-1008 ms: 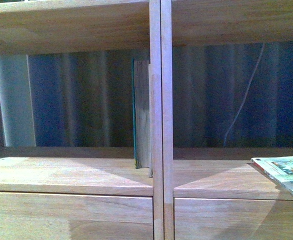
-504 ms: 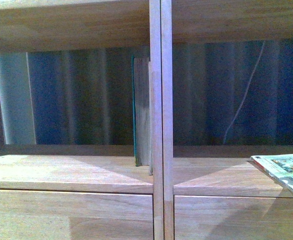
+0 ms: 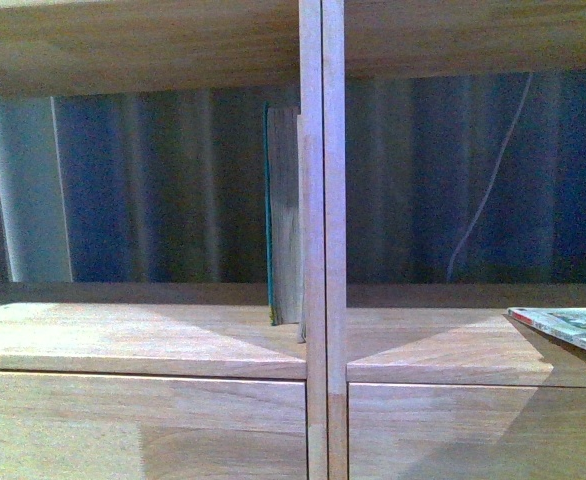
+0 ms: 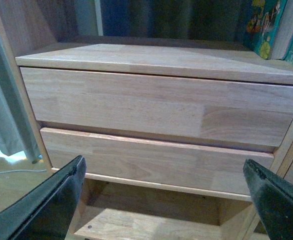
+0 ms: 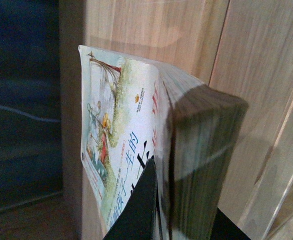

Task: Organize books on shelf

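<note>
Illustrated book (image 3: 565, 328): here it is, clamped in the right gripper (image 5: 184, 205), well to the right of the centre divider (image 3: 321, 240). One corner pokes in over the floor of the right-hand compartment.
Its heading: nearly flat with a slight tilt, painted cover up, the near corner aimed toward the centre divider. In the right wrist view the long axis runs straight out from the gripper toward the wood of the shelf (image 3: 133, 340).
Right gripper: clenched on the illustrated book. One dark finger presses the painted cover and the other just shows past the page edges. The front view shows none of the arm.
Teal book (image 3: 284, 215): standing upright in the left compartment, tight beside the centre divider, long axis vertical. Its brownish page edges face the robot, and the teal cover is on the side away from the divider.
Left gripper (image 4: 161, 200): released, fingers (image 4: 51, 200) spread wide. It is held low and faces the two drawer fronts (image 4: 156, 105) left of the centre divider.
Shelf: light wood, the divider splitting it into open compartments with flat drawer fronts beneath.
Behind: a dark blue curtain (image 3: 153, 190) on both sides of the divider, a pale cable (image 3: 488, 190) hanging to its right, and a pale grey strip (image 3: 28, 190) far to its left.
</note>
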Controlling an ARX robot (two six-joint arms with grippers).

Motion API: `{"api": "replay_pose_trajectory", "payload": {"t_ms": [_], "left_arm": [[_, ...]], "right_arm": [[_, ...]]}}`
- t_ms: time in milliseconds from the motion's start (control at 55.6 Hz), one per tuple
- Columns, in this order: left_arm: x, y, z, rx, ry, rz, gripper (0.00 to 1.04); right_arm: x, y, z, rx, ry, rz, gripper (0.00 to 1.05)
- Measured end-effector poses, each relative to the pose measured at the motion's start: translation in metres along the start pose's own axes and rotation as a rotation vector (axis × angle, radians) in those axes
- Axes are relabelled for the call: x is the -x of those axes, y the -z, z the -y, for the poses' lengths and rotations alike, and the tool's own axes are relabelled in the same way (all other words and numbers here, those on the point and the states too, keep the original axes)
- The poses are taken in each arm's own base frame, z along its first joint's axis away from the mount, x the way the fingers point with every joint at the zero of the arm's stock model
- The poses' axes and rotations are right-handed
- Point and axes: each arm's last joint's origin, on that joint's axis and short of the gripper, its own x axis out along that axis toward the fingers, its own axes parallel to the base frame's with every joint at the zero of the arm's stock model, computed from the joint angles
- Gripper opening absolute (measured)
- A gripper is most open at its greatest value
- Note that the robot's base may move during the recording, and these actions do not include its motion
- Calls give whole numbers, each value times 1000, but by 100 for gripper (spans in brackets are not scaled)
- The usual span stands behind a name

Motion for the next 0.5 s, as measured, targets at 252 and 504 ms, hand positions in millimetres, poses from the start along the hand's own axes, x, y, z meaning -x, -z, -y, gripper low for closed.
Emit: {"api": "replay_pose_trajectory", "payload": {"t_ms": [252, 504], "left_arm": [[0, 0, 0, 0, 0, 0, 97], [0, 0, 0, 0, 0, 0, 97]], "right_arm": [[29, -19, 10, 21, -37, 45, 7], [74, -56, 20, 83, -174, 135, 7]]}}
